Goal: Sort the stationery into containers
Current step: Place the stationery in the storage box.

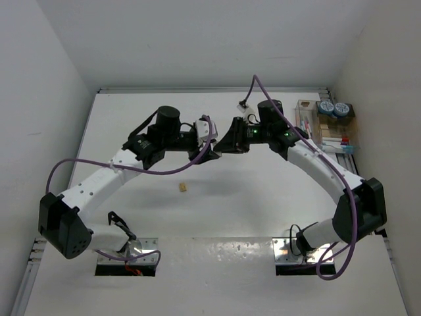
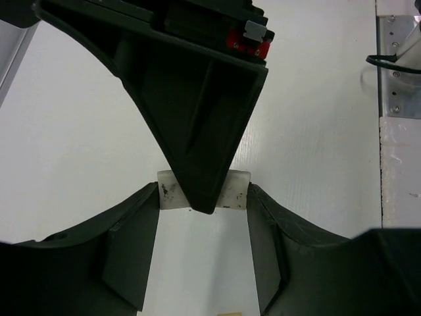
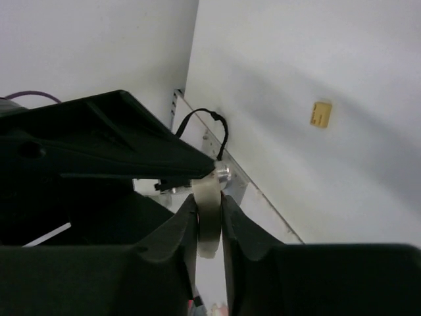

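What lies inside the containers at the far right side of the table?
Two blue-grey rolls sit at the far end of the containers; a few pens lie nearer. The right arm covers their near left corner, hiding anything there.

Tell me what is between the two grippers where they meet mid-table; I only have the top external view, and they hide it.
Observer: A small white block; the left wrist view shows it spanning the gap between the fingertips of the left gripper.
Operator: Does the other arm hold it too?
Observer: Yes; the right wrist view shows the right gripper pinching the block edge-on, a finger on each face.
Operator: Is the left one really touching both ends?
Observer: It appears so: no gap shows at either end, though the right gripper's finger covers the block's middle.
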{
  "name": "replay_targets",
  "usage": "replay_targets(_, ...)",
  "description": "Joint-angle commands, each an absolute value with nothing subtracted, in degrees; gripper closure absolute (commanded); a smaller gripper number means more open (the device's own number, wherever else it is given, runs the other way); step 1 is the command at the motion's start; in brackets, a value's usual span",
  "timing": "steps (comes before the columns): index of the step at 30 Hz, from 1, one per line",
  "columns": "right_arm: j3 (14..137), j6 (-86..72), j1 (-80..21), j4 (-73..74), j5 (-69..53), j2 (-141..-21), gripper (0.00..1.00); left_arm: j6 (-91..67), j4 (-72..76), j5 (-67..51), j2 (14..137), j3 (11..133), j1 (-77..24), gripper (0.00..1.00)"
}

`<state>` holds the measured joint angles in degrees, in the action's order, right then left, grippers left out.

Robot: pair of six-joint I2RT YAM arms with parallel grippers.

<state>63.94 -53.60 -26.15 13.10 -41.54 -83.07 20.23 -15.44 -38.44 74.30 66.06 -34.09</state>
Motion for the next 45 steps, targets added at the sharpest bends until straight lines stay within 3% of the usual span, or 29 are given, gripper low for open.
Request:
replay_targets(1, 63.7, -52.8, -26.7, 11.1, -43.7, -81.0, 0.84, 19.9, -12.6, -39.6, 74.4, 68.3, -33.7, 0.58)
replay_targets(4, 63.8, -52.5, -26.6, 11.0, -43.7, -80.7, 0.99, 19.2, -12.4, -38.5, 74.5, 68.3, -33.7, 0.45)
replay_targets(5, 64.0, -51.3, -26.6, 11.2, -43.6, -80.4, 1.0, 18.6, -12.3, -36.9, 74.6, 68.3, -33.7, 0.3)
replay_targets(6, 64.1, -50.4, -26.7, 11.8, -43.2, -80.2, 1.0, 17.8, -11.9, -35.4, 74.5, 68.3, -33.7, 0.23)
replay_targets(7, 64.2, -49.2, -25.9, 12.3, -42.5, -79.5, 1.0, 15.4, -11.7, -32.3, 74.5, 68.3, -33.6, 0.03)
replay_targets(8, 64.2, -47.9, -25.1, 13.4, -41.9, -79.2, 1.0, 14.3, -11.5, -30.9, 74.5, 68.3, -33.3, 0.0)
replay_targets(12, 63.1, -44.0, -17.2, 16.9, -35.1, -77.8, 1.0, 11.3, -11.3, -24.9, 73.7, 67.5, -31.3, 0.0)
replay_targets(19, 62.1, -43.8, 2.7, 18.6, 4.1, -78.3, 1.0, 10.2, -11.9, -24.3, 73.0, 65.6, -28.0, 0.0)
replay_targets(25, 67.2, -53.1, 12.6, 18.4, 21.4, -86.0, 1.0, 8.5, -11.9, -25.7, 74.3, 65.2, -25.5, 0.0)
replay_targets(29, 73.9, -58.9, 17.3, 20.4, 23.6, -95.0, 1.0, 7.0, -10.8, -27.2, 73.8, 63.2, -23.6, 0.0)
replay_targets(45, 81.3, -55.0, 17.3, 11.7, 29.9, -105.2, 1.0, 5.4, -12.5, -30.9, 72.9, 61.1, -19.0, 0.0)
